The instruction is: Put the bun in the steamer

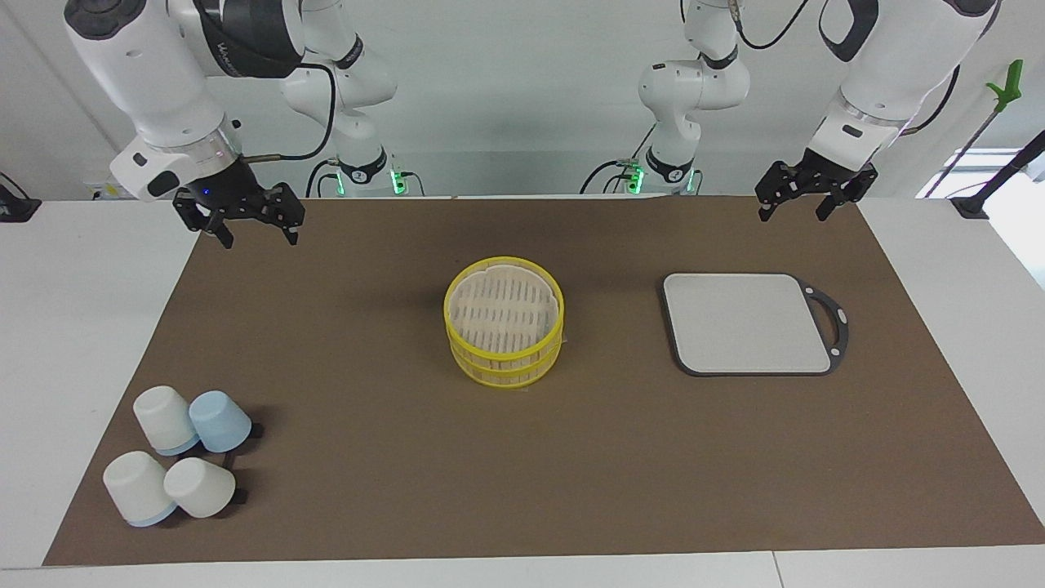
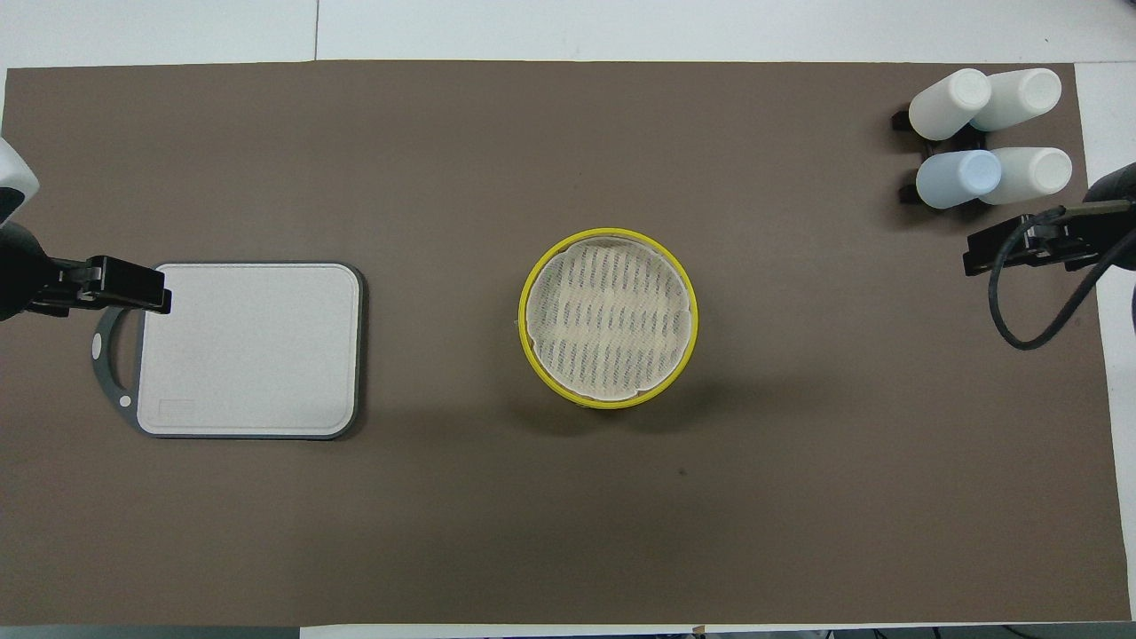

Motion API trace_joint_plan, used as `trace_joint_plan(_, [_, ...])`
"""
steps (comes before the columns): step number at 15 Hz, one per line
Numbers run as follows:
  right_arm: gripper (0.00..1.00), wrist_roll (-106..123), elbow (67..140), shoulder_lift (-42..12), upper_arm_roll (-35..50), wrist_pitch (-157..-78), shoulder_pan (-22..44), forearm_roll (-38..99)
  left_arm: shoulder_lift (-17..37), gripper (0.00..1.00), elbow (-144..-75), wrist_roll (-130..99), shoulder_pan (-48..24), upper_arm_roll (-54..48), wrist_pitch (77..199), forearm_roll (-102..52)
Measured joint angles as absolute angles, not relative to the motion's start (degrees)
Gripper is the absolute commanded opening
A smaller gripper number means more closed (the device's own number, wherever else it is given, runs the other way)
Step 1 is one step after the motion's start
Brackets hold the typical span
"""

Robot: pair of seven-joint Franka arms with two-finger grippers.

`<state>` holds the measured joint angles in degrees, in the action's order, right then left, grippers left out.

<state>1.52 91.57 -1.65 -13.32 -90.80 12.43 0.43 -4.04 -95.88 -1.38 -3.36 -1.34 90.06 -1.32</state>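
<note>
Facing view: one yellow-rimmed steamer [image 1: 504, 332] stands at the middle of the brown mat [image 1: 367, 490]; two stacked tiers show from the side, and the slatted floor of the top tier is bare. No bun can be seen anywhere. One grey cutting board [image 1: 749, 323] with a dark handle loop lies toward the left arm's end of the table, level with the steamer. Four upturned cups [image 1: 178, 454], three white and one pale blue, cluster at the mat's corner toward the right arm's end, farther from the robots than the steamer. Two arms hang over the mat's edge nearest their bases. The right gripper [image 1: 255, 238] is over the mat's corner at its own end, jaws spread and empty. The left gripper [image 1: 792, 214] is over the mat's edge near the board's end, jaws also spread and holding nothing.

Overhead view: again one steamer [image 2: 609, 317], one board [image 2: 248, 349] and four cups [image 2: 987, 133]. Here the steamer reads as a single ring, its tiers hidden, while the pale liner over the slats is plain. The board's small stamped rectangle shows only here. The left gripper [image 2: 124, 286] and part of its wrist show, covering the board's handle edge from above; the right gripper [image 2: 1021, 248] shows beside the cups with a looped cable. The arms' bodies and bases appear only in the facing view.
</note>
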Motion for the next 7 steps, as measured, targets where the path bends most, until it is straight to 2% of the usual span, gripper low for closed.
trace_joint_plan(7, [1.0, 1.5, 91.6, -1.6, -14.0, -90.8, 12.3, 0.4, -4.0, 1.0, -95.9, -1.4, -3.4, -1.3, 90.2, -1.3])
